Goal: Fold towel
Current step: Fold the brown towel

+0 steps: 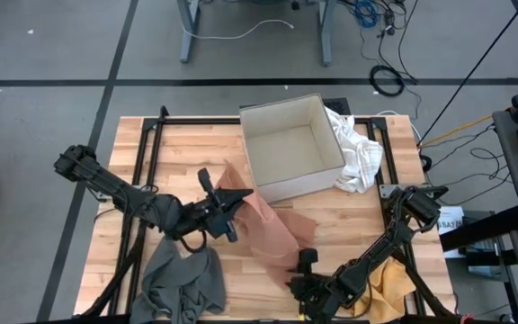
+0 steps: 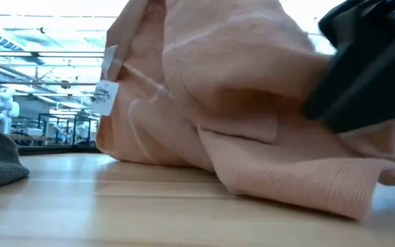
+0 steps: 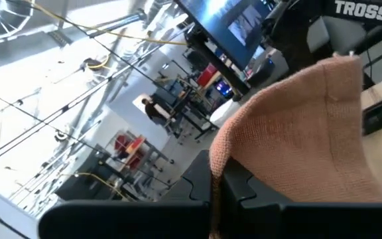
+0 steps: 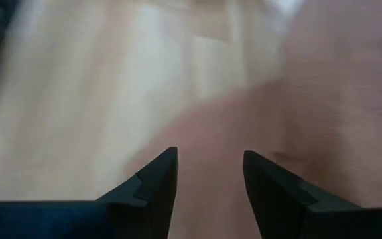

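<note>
Right pincer [image 1: 302, 270] stands low over the near edge of the surface [image 1: 187, 144], just right of centre, its fingers [image 4: 152, 182] parted with a clear gap and nothing between them. Directly ahead of it, touching or all but touching, lies the near end of the peach towel [image 1: 272, 229]. Left pincer [image 1: 226, 209] is clamped shut on the towel's far-left corner, holding that corner raised off the wood (the wrist view shows cloth draped over its fingers).

The towel's long axis runs from the lifted corner, beside the open cardboard box [image 1: 290, 144], toward the near edge, ending at the right pincer. Judgement: the right arm is the nearer one for taking the free near end, and its approach line is across that axis.

Grey cloth [image 1: 183, 283] lies at the near-left corner, apart from the towel.
</note>
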Robot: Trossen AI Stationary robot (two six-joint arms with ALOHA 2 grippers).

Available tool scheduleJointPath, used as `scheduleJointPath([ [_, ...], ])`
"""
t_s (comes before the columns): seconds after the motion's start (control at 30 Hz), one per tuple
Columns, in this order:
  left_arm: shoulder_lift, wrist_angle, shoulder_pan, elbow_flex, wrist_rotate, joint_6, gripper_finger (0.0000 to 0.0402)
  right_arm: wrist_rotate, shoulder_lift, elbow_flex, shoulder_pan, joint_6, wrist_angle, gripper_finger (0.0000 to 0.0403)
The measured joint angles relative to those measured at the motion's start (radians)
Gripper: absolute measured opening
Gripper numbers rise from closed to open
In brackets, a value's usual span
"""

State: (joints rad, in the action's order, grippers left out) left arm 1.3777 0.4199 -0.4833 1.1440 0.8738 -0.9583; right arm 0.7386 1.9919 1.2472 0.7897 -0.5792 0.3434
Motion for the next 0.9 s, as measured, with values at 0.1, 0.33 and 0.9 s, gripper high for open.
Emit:
scheduleJointPath([
  [0.1,0.005,-0.091,0.023,0.001,0.0,0.039,0.0,0.03,0.0,0.0,-0.023,-0.007,0.024,0.0159],
  [0.33,0.062,-0.278,0.073,0.001,0.073,0.096,0.0,0.037,0.0,0.0,-0.082,0.046,0.031,0.0159],
  [0.9,0.083,-0.315,0.107,0.001,0.288,-0.068,0.0,-0.193,-0.001,0.0,-0.113,0.115,-0.095,0.0159],
])
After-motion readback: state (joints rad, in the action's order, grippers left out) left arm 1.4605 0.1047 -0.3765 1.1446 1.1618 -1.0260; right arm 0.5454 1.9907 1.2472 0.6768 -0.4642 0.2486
